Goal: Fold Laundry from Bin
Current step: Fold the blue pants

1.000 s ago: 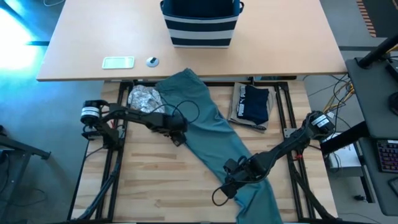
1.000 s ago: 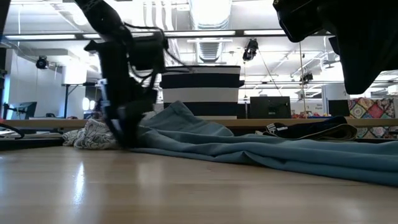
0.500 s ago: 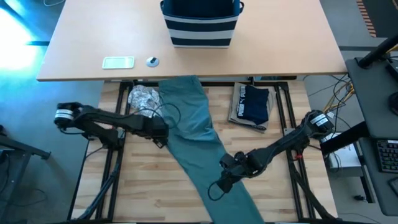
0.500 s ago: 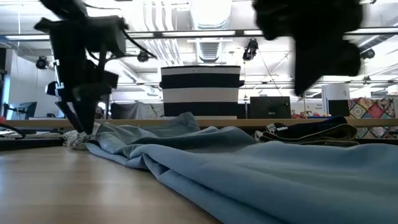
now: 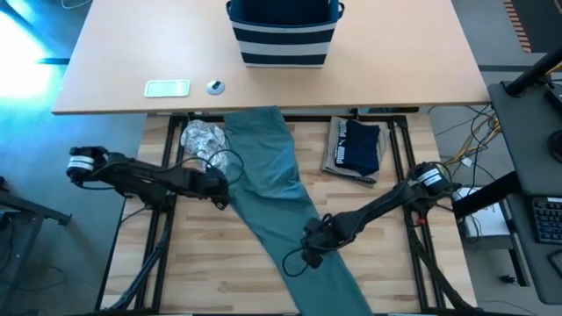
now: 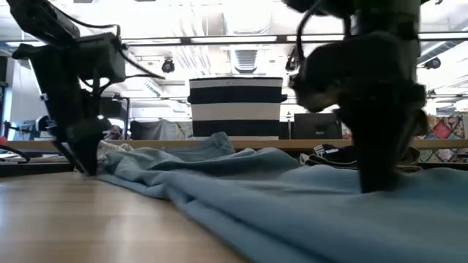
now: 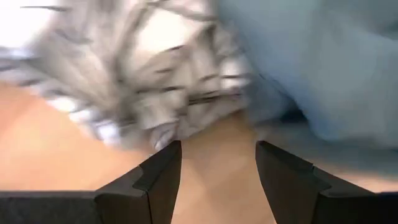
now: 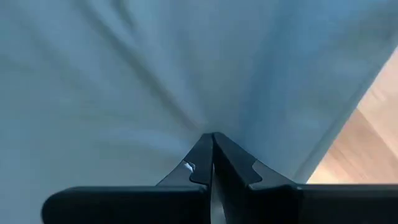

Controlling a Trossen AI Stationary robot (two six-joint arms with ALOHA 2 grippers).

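A long teal garment [image 5: 277,184] lies slantwise on the wooden table, from the far middle to the near edge. My right gripper [image 5: 309,254] stands on its near half, shut and empty. My left gripper [image 5: 221,195] is open just off the garment's left edge. Bare wood shows between its fingers [image 7: 217,149], with the grey-white patterned garment [image 7: 155,74] crumpled just beyond. A navy garment with white print [image 5: 358,145] rests on a tan one at the far right. The striped navy bin [image 5: 283,39] stands on the desk behind the table. My right gripper presses on the teal garment's upper surface [image 8: 205,121] with its shut, empty fingertips. The fingers come from above, pointing steeply down. Creases in the cloth run together at the tips. The garment lies on the table around them.
On the far desk [image 5: 421,70] lie a flat whitish object [image 5: 167,88] and a small round one [image 5: 215,86]. Bare wood [image 5: 202,254] lies to the near left of the teal garment. Cables hang off both arms.
My left gripper has gone toward the table's left edge, off the teal garment and onto bare wood. My right gripper has come down and a little leftward onto the table. The garment's near half has swung toward the left; its far end stays by the desk.
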